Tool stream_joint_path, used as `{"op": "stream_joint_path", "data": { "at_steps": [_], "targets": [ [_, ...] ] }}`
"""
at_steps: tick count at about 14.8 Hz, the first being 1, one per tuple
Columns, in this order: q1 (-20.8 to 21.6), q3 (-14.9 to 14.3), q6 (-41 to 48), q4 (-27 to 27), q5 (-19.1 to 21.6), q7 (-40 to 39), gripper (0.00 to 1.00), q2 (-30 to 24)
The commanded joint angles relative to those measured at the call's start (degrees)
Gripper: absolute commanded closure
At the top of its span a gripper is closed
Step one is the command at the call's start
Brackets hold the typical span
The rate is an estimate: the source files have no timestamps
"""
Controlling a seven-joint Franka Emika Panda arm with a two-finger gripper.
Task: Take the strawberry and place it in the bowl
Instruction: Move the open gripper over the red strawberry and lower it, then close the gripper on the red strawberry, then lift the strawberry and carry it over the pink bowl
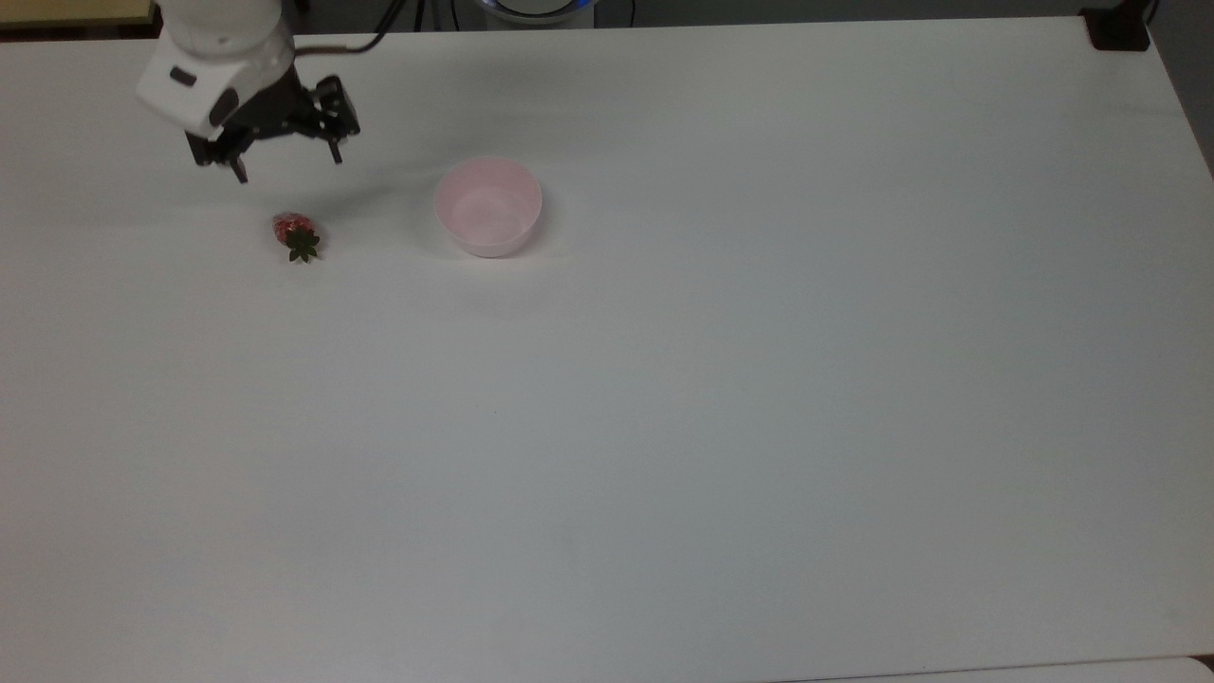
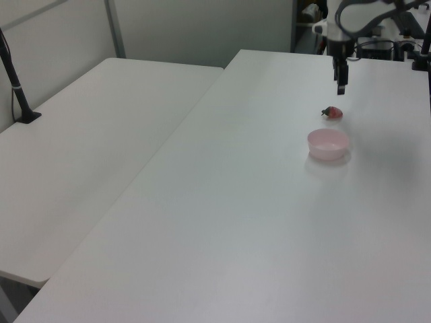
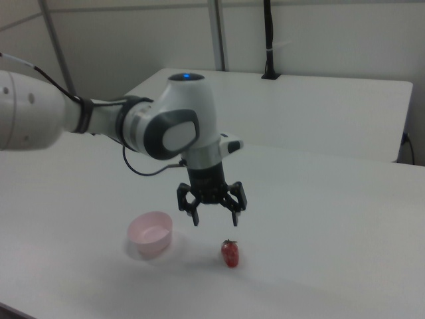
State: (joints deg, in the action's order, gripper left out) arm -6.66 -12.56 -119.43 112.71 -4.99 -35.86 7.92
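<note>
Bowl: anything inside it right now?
Nothing inside the bowl; the top view shows its bare pink floor. The strawberry lies on the table, apart from it, with the open end effector above.

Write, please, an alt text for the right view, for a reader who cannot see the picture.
A white robot arm holds its gripper, fingers spread open, above a white table, just over a small red strawberry that lies on it. A pale pink bowl stands on the table on the right view's left of the strawberry, apart from it.
</note>
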Motion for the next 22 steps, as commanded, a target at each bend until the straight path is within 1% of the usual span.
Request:
{"op": "stream_joint_path", "data": {
  "at_steps": [1,3,6,7,8,9,10,11,12,15,17,19,20,22],
  "targets": [
    [-1.4,0.5,-5.1,0.1,-1.0,-1.0,0.01,4.4],
    [-2.0,0.5,-7.5,0.1,-1.0,-0.9,0.02,7.1],
    [-2.2,0.5,-8.8,0.1,-1.0,-0.6,0.02,8.9],
    [-2.3,0.5,-8.8,0.1,-1.0,-0.5,0.08,9.2],
    [-2.3,0.5,-8.8,0.1,-1.0,-0.5,0.2,9.4],
    [-2.3,0.5,-8.8,0.1,-1.0,-0.5,0.27,9.6],
    [-2.4,0.5,-8.8,0.1,-1.0,-0.4,0.4,9.7],
    [-2.3,0.5,-8.8,0.1,-1.0,-0.4,0.52,9.9],
    [-2.3,0.5,-8.8,0.1,-1.0,-0.4,0.58,10.0],
    [-2.2,0.5,-8.7,0.1,-0.9,-0.4,0.58,10.0],
    [-1.6,0.8,-7.2,0.1,-0.7,-0.2,0.58,8.2],
    [-1.4,2.5,-1.9,-0.2,-0.7,-0.3,0.58,4.7],
    [-1.3,4.1,1.2,-0.1,-0.4,-0.2,0.58,2.1],
    [-0.1,6.7,5.5,-0.3,0.1,0.8,0.58,-0.7]
  ]
}}
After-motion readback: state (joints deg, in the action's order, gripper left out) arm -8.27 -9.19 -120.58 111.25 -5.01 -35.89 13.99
